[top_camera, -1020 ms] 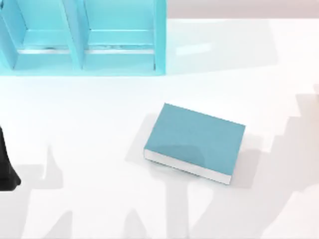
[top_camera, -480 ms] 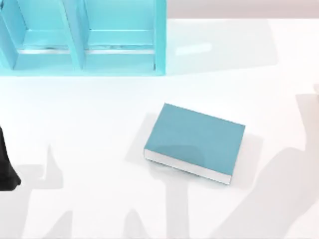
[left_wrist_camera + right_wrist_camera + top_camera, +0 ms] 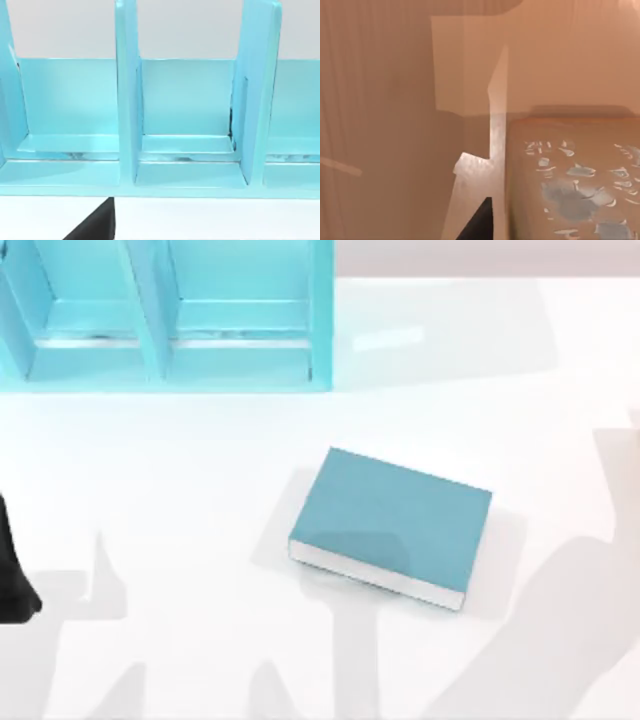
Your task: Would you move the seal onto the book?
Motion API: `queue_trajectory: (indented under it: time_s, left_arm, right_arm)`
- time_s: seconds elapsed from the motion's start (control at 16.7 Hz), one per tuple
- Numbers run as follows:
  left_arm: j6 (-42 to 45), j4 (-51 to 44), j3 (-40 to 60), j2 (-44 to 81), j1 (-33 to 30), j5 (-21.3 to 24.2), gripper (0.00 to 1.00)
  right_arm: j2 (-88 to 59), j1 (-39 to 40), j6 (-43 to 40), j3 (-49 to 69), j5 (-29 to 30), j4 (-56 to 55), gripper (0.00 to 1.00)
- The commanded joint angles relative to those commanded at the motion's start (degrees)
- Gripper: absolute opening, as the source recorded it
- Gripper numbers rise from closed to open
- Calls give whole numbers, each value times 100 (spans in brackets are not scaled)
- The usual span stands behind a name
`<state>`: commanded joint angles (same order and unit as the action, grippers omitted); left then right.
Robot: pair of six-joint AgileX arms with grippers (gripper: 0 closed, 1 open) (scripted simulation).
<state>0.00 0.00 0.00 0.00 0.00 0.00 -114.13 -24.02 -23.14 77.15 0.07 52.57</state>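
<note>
Open table on every side of book; shelf unit well behind, apart.

A light-cyan shelf unit is seen standing on the white worktop, with upright dividers splitting it into open compartments. A grey wall is seen behind it. A black wedge-shaped part is seen at the near edge.
</note>
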Motion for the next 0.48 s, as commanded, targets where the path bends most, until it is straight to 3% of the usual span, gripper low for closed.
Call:
queue_trajectory:
  time_s: [0.36, 0.48]
  left_arm:
    - [0, 0, 0, 0, 0, 0, 100]
    - [0, 0, 0, 0, 0, 0, 100]
  right_arm:
    - [0, 0, 0, 0, 0, 0, 2]
    - [0, 0, 0, 0, 0, 0, 0]
